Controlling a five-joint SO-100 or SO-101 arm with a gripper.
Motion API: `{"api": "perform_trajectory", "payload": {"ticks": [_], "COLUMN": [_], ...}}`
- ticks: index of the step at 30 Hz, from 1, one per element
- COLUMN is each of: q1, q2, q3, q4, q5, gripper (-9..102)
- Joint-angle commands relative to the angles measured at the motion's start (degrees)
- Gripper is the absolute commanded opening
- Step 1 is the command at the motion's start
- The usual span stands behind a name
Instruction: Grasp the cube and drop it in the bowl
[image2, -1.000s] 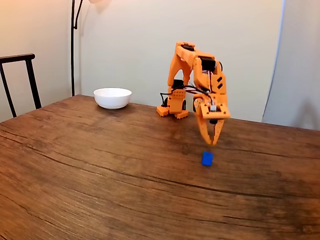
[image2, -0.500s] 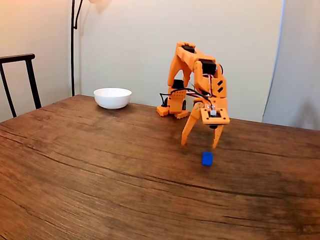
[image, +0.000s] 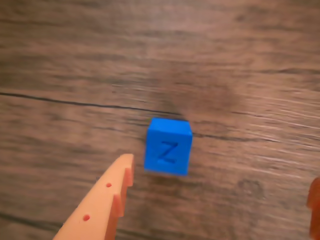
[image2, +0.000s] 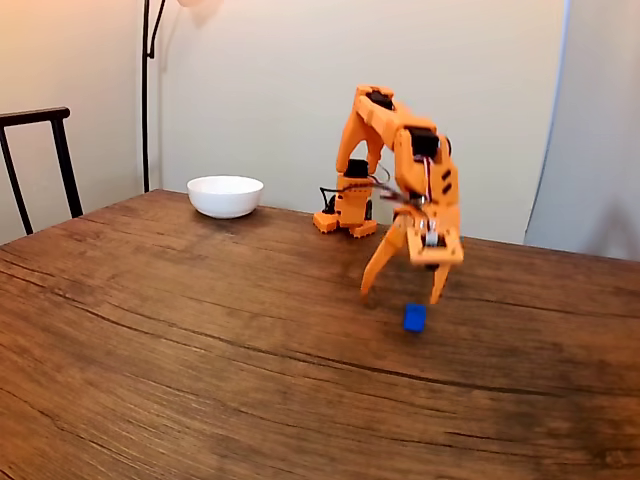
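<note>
The cube (image2: 414, 317) sits on the counter (image2: 200, 340) at frame center-right, directly below the claw (image2: 402, 297), whose jaws are spread wide and touch nothing. It looks light, rigid and smooth-faced, so grip two opposite flat sides squarely to prevent slipping. The bowl (image2: 225, 196), upper left and well apart, appears empty.

Blue cube (image2: 414, 317) marked "Z" lies on wood, well apart from white bowl (image2: 225, 196).
</note>
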Motion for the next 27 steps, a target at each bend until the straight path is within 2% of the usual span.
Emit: {"api": "perform_trajectory", "payload": {"ticks": [1, 23, 27], "q1": [-0.3, -0.4, -0.5], "q2": [-1.3, -3.9, -3.9], "q3": [-2.6, -1.7, -1.7], "q4": [-3.9, -4.3, -4.3], "q5": [-0.5, -1.2, -1.2], "gripper": [47, 46, 40]}}
